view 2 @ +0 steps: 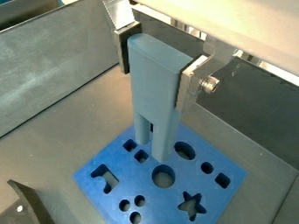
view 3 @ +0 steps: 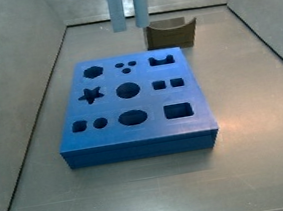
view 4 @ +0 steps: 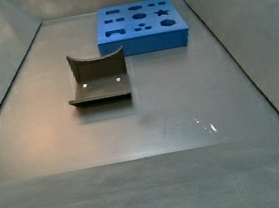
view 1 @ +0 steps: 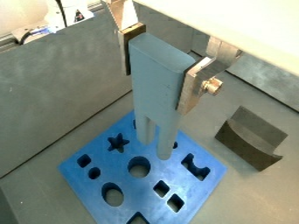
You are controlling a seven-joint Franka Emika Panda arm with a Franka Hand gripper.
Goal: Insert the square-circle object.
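Square-circle object [view 4: 98, 78] is held in the gripper, above the blue board [view 4: 145, 26]; I judge it rigid, light and hard, best pinched across its flat side faces. Gripper [view 1: 160, 147] hovers above the board, fingers [view 1: 151, 131] pinching the object; no obstruction between.

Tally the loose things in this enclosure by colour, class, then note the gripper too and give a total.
Blue: 1, the blue board.
Dark olive-brown: 1, the curved holder.
Pale blue: 1, the square-circle object.
Metallic: 1, the gripper, hanging over the board, holding the square-circle object.
Total: 4.
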